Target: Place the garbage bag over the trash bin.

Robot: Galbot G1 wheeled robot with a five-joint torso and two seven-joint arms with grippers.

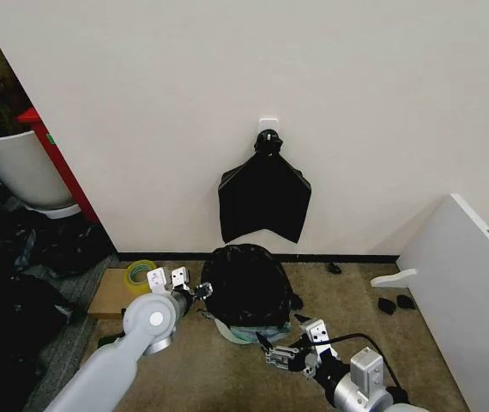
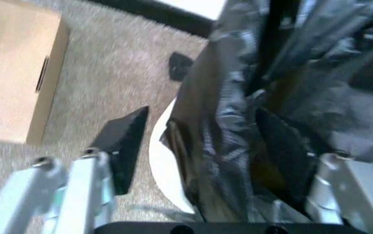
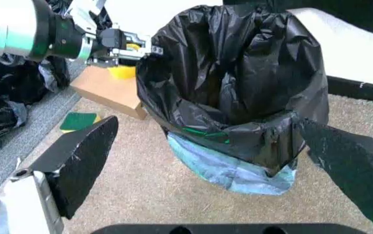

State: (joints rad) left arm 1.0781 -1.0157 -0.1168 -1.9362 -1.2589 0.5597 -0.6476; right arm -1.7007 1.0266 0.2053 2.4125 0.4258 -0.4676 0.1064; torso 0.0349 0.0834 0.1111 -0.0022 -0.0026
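The garbage bag (image 3: 238, 83) is draping over the trash bin (image 3: 238, 170) on the carpet. The left claw (image 1: 202, 293) is straddling its rim, spread; the right claw (image 1: 272, 354) is hanging spread nearby.

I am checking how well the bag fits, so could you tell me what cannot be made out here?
- Bin rim: covered by the garbage bag, every view.
- Bin's far side: hidden behind the bag, head view.
- Whether the open left gripper touches the bag: blurred, left wrist view.
- Right gripper, open: finger bases cut off, right wrist view.
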